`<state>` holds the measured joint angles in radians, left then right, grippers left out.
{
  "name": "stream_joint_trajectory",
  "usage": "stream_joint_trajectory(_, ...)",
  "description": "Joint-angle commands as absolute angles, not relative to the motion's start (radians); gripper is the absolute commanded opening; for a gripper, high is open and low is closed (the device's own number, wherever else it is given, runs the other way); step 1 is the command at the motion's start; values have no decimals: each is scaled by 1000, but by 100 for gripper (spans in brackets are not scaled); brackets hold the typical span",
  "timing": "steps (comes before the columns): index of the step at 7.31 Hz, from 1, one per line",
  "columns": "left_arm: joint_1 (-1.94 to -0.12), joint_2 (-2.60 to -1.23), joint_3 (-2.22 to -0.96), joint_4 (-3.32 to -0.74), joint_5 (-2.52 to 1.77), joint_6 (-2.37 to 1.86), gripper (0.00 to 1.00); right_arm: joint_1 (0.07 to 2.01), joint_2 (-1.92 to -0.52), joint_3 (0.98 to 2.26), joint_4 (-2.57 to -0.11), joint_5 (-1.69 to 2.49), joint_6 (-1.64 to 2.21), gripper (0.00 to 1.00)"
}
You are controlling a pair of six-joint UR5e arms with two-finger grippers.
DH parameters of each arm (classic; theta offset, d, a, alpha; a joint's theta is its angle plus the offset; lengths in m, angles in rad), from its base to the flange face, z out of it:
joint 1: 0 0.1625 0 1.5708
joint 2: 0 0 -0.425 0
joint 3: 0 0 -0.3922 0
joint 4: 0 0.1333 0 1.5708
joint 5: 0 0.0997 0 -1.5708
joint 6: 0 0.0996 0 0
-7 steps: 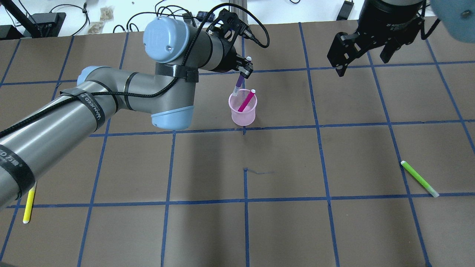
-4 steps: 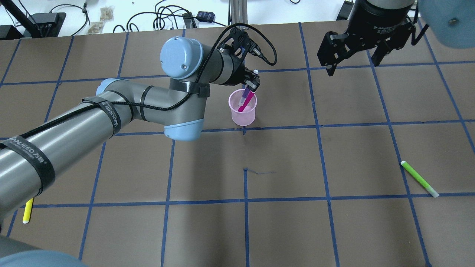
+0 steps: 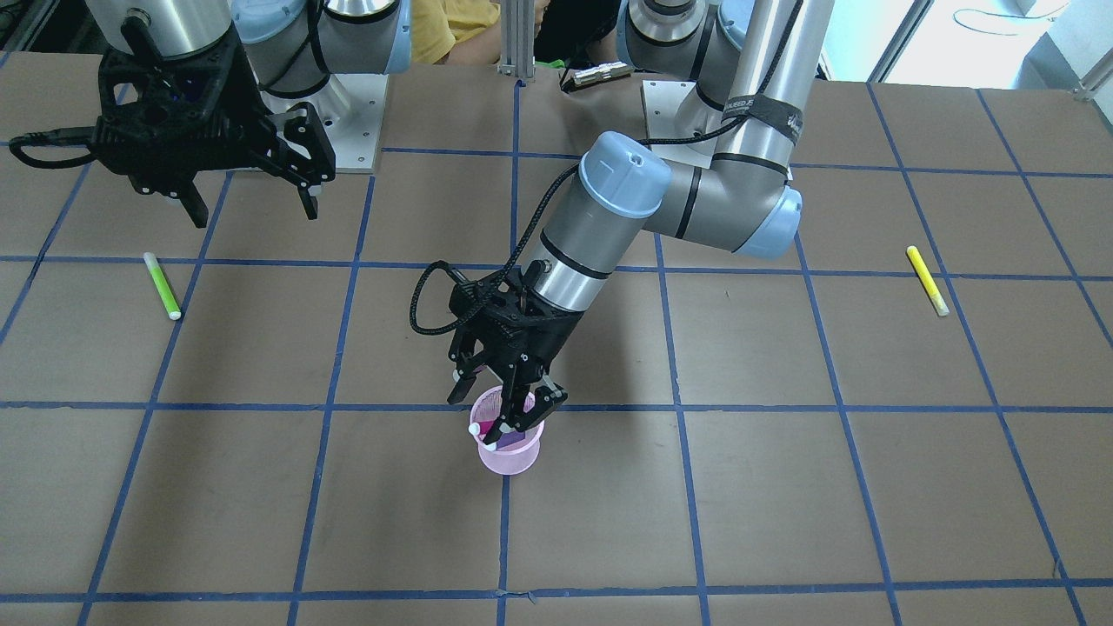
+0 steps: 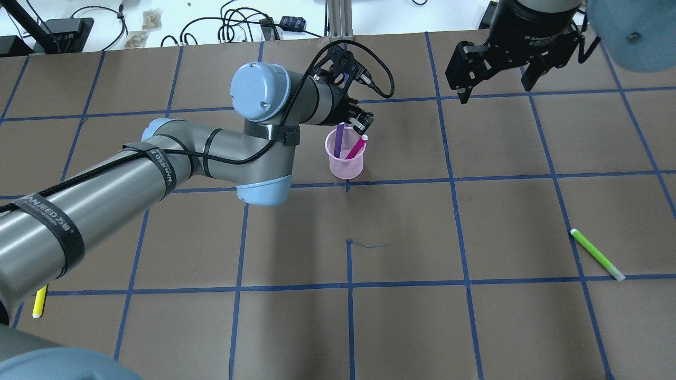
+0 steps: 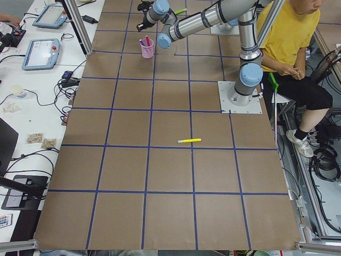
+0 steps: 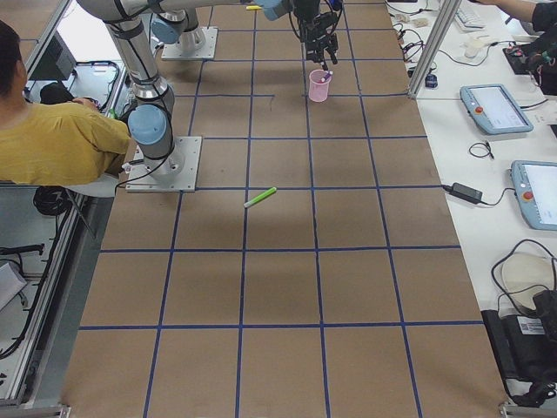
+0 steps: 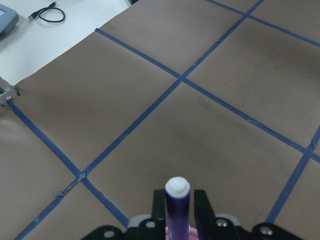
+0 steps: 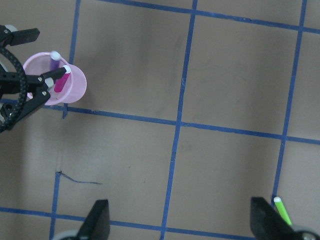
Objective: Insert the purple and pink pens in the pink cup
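Note:
The pink cup (image 4: 346, 163) stands on the brown table near its middle back. The pink pen (image 4: 355, 146) leans inside it, and the purple pen (image 4: 338, 138) stands in it against the far rim. My left gripper (image 4: 355, 119) hovers just above the cup's rim, open, with its fingers on either side of the purple pen's top (image 7: 177, 210). The cup (image 3: 509, 452) and gripper (image 3: 500, 409) also show in the front view. My right gripper (image 4: 494, 89) is open and empty, high at the back right.
A green pen (image 4: 597, 254) lies at the right of the table. A yellow pen (image 4: 38, 301) lies at the front left, partly under my left arm. Cables and boxes lie beyond the table's far edge.
My left gripper lowered the purple pen into the pink cup and opened; the pen now stands free in the cup. The right gripper drifted slightly left.

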<state>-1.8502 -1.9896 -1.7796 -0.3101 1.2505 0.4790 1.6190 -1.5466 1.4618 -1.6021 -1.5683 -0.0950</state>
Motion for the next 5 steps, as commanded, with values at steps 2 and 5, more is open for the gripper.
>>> stream_joint_trajectory(2,-1729,-1892,-1744,-592,1250,479,100,1586,-1552,1474,-1631,-1523,-118,100)
stream_joint_trajectory(5,-1615,-1720,-1614,-1285,1510,479,100,1586,-1548,1468,-1637,-1520,-123,100)
